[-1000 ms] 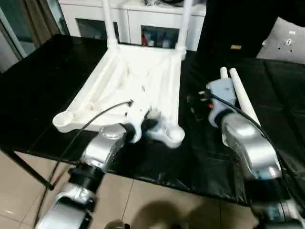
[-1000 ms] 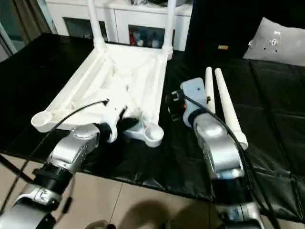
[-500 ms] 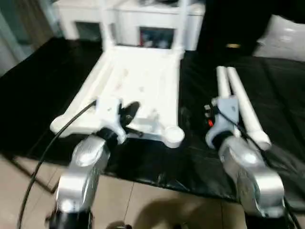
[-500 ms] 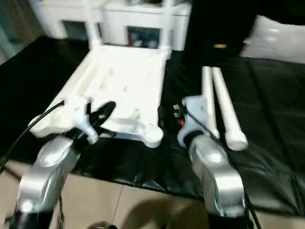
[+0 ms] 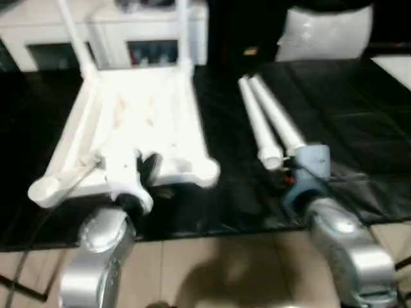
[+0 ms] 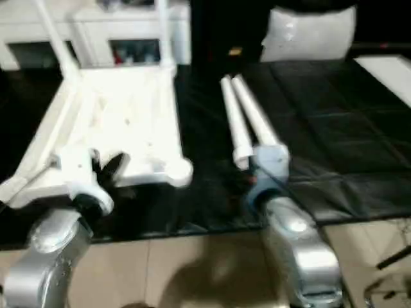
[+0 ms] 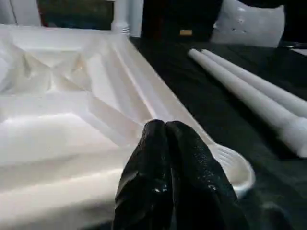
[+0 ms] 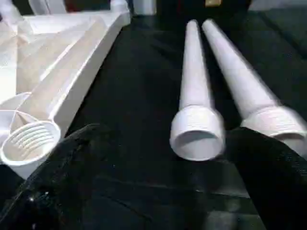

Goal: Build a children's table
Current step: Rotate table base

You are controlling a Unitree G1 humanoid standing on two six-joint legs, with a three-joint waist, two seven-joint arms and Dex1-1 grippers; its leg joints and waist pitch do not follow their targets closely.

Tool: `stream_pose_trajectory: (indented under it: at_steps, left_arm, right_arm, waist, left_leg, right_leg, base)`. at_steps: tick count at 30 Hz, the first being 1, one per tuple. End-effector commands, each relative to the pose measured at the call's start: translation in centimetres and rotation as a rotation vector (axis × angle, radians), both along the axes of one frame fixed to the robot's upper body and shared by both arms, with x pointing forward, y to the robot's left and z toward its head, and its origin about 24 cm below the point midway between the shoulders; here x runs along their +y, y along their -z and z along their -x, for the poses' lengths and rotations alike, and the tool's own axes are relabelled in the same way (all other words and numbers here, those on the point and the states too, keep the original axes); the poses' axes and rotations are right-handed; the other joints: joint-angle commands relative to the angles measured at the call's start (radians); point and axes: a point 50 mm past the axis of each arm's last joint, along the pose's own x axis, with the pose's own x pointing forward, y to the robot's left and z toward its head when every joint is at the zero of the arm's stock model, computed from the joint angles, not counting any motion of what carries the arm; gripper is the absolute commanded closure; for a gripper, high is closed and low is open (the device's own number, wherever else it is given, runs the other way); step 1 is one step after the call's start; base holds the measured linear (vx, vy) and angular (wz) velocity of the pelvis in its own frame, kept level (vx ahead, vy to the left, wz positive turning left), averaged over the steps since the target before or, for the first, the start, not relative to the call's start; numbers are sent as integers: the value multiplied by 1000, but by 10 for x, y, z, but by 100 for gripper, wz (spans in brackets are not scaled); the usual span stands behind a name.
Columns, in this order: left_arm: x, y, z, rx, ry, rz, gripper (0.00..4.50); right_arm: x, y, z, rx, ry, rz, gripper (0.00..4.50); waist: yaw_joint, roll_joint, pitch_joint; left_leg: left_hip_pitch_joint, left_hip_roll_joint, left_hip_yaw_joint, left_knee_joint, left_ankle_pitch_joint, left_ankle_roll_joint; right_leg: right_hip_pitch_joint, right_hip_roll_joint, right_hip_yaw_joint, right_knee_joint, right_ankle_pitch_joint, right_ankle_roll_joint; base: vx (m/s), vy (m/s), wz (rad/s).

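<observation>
Presently the white tabletop (image 5: 138, 128) lies upside down on the black-covered table (image 5: 334, 115), ribbed underside up, its long axis running away from the robot toward the white cabinets (image 5: 109, 35) behind. Two legs (image 5: 70, 35) stand upright in the far corner sockets. The two near corner sockets (image 5: 204, 172) are empty; the right one shows internal threads in the right wrist view.

Two loose legs (image 5: 263, 122) lie side by side on the table, to the right of the tabletop and apart from it. Their long axes run roughly parallel to the tabletop's long edge, wide threaded ends (image 8: 197, 132) toward the robot, narrow ends pointing away. The pair have a gap between them, wider toward their near ends.

No readable writing or brand marks are visible; a small yellowish label on the dark surface behind is too blurred to read. A grey cushion (image 5: 324, 32) sits at the back right.

Left gripper (image 7: 165, 127) reaches forward over the near edge of the tabletop, between the two near sockets, jaws pressed together and holding nothing. Right gripper (image 8: 196, 153) is extended level and low, just short of the near ends of the loose legs, jaws spread wide with one leg's end between them in line of sight, not gripped.
</observation>
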Motion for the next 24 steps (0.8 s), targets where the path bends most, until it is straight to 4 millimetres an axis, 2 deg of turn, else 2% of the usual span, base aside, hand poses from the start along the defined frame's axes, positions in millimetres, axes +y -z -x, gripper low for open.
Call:
stream_pose_trajectory:
  at_steps: [1,2,3,4,5,6,7,9,10,11,12,15,16,20,21,22,23,24]
  left_arm:
    - [3,-2,3,-5,-28,-7,426]
    - [2,-1,5,0,-36,-7,426]
    - [2,-1,5,0,-37,-7,426]
    - [1,-1,7,3,-40,14,426]
    - [0,-2,8,2,-42,44,407]
    - [1,-3,8,2,-60,71,407]
    - [0,-4,8,-1,-55,89,407]
    - [0,-7,8,-14,-65,70,407]
    - [1,-8,8,-12,-73,64,407]
    - [0,-8,8,-14,-66,56,407]
    - [0,-8,8,-17,-58,51,407]
    - [-3,-7,10,-22,-54,4,407]
    - [-3,-6,11,-20,-56,-2,407]
    - [-4,-7,10,-26,-67,-15,407]
    - [-4,-8,10,-29,-69,-31,407]
    - [-3,-9,9,-31,-71,-34,407]
    - [-3,-9,9,-32,-72,-33,407]
    - [-3,-9,9,-35,-74,-32,407]
  right_arm:
    - [10,-7,-1,-15,-69,-14,0]
    - [11,-8,0,-18,-84,-17,0]
    - [11,-8,0,-18,-85,-17,0]
    - [10,-9,1,-19,-99,-19,0]
    - [10,-9,1,-18,-106,-20,0]
    - [9,-8,2,-19,-108,-18,0]
    - [9,-8,2,-24,-108,-13,0]
    - [8,-7,2,-21,-102,-15,0]
    - [8,-6,2,-19,-101,-17,0]
    - [8,-6,3,-18,-103,-15,0]
    - [8,-6,3,-18,-106,-14,0]
    - [10,-3,8,-18,-136,9,0]
    - [10,-3,9,-16,-136,5,0]
    - [9,-4,11,-17,-140,5,0]
    - [9,-4,11,-19,-141,5,0]
    - [9,-4,11,-20,-142,6,0]
    - [9,-4,11,-20,-142,7,0]
    - [9,-4,11,-21,-144,9,0]
  waist:
    - [8,-18,-25]
    - [4,-15,-21]
    - [2,-15,-21]
    - [-1,-28,-22]
    - [0,-23,-22]
    - [-3,-19,-22]
    - [-6,-19,-23]
    - [-8,-17,-19]
    - [-11,-20,-22]
    - [-10,-17,-23]
    - [-11,-20,-23]
    - [-12,-18,-28]
    - [-13,-23,-27]
    - [-21,-26,-27]
    - [-24,-25,-25]
    - [-34,-14,-25]
    - [-48,-3,-24]
    - [-57,4,-21]
  left_leg:
    - [4,18,-5,-55,-176,-18]
    - [14,23,-5,-61,-215,-35]
    - [15,26,-8,-65,-224,-41]
    - [14,32,-12,-72,-229,-43]
    - [16,36,-14,-75,-229,-43]
    - [20,42,-16,-80,-248,-44]
    - [23,45,-18,-84,-253,-46]
    - [29,49,-19,-90,-284,-48]
    - [23,47,-20,-91,-274,-47]
    - [24,47,-20,-90,-264,-47]
    - [25,46,-18,-89,-255,-44]
    - [22,46,-15,-85,-189,-38]
    - [21,46,-13,-84,-184,-32]
    - [20,43,-11,-81,-168,-19]
    - [24,49,-16,-85,-174,-30]
    - [33,65,-31,-94,-203,-64]
    - [53,105,-59,-116,-249,-69]
    - [62,147,-84,-139,-271,-53]
  right_leg:
    - [36,-71,49,-143,-391,91]
    - [29,-61,49,-151,-462,71]
    - [32,-60,49,-149,-452,59]
    - [36,-54,47,-142,-404,40]
    - [36,-54,48,-137,-368,26]
    - [36,-53,46,-134,-321,0]
    - [39,-53,44,-133,-272,-23]
    - [38,-52,45,-133,-233,-49]
    - [47,-54,44,-130,-197,-56]
    - [46,-55,46,-129,-176,-58]
    - [46,-54,47,-129,-159,-59]
    - [54,-57,47,-124,-50,-70]
    - [55,-59,49,-123,-38,-72]
    - [58,-61,50,-123,-34,-79]
    - [57,-51,44,-121,-41,-77]
    - [56,-28,29,-119,-23,-78]
    - [51,-9,9,-109,-2,-100]
    - [46,-8,-2,-92,-2,-117]
  base:
    - [-69,-66,-2]
    - [-61,-32,2]
    - [-61,-32,2]
    - [0,0,0]
    - [0,0,0]
    - [0,0,0]
    - [0,0,0]
    - [-12,54,2]
    - [-1,52,-2]
    - [0,0,0]
    - [0,0,0]
    - [0,0,0]
    - [0,0,0]
    - [0,0,0]
    - [0,0,0]
    - [0,0,0]
    - [0,0,0]
    - [0,0,0]
